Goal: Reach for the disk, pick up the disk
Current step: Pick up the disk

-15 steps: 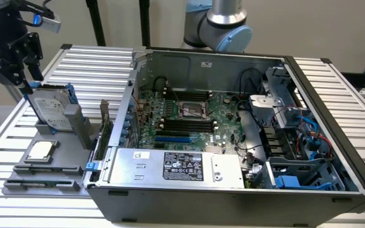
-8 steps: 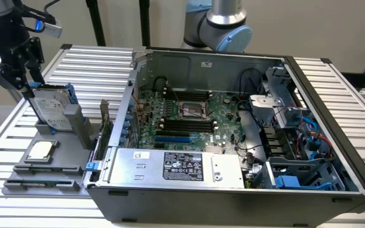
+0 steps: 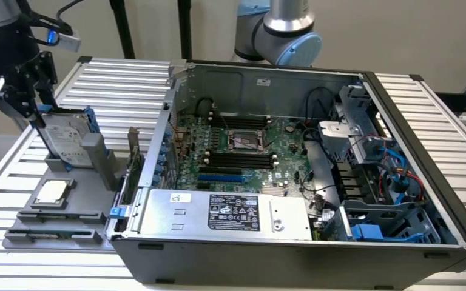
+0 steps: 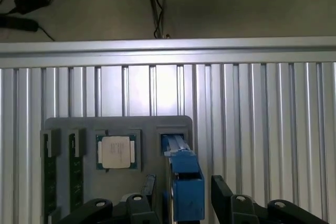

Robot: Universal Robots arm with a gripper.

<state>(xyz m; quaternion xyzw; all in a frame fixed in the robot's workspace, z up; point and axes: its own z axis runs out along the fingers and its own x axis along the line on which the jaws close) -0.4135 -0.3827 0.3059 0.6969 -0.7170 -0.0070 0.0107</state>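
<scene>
- Gripper [image 4: 182,205]: jaws apart, one either side of the disk's upper edge.
- Disk [image 3: 63,136]: upright in grey tray [image 4: 149,128], at the exterior view's left of the computer case [image 3: 298,267].

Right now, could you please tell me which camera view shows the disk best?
The exterior view: the disk stands upright in a grey stand, showing its broad silver face and blue carrier. The wrist view gives its blue edge end-on between the open jaws, with the face hidden.
</scene>
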